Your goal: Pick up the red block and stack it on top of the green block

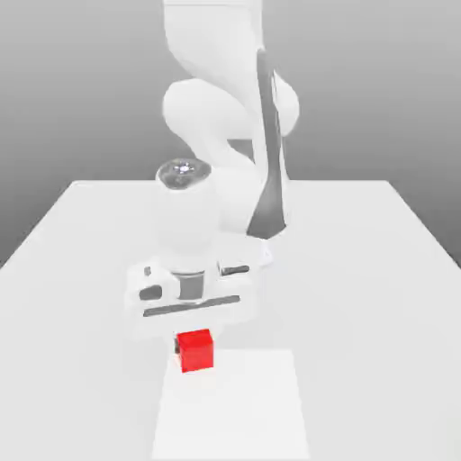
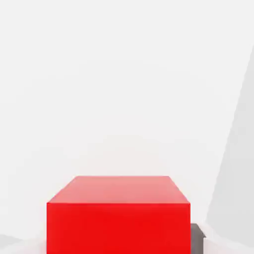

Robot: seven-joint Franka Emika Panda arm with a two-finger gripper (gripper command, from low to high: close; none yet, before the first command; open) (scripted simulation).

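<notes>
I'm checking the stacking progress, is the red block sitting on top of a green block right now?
No. The red block sits just under the gripper, with white surface below it.

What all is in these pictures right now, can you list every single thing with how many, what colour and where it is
red block: one, bright red, directly under the robot's hand near the front of the table; close up in the hand view
table: one, white, spanning the scene under the arm
lighter panel: one, brighter white rectangle on the table's front edge, beginning at the red block and running toward the viewer
backdrop: one, grey, behind the table
robot arm: one, white with dark grey trim, coming down from the top centre of the exterior view
gripper: one, white, lowered over the red block; its fingers are hidden, so I cannot tell open or shut
</notes>
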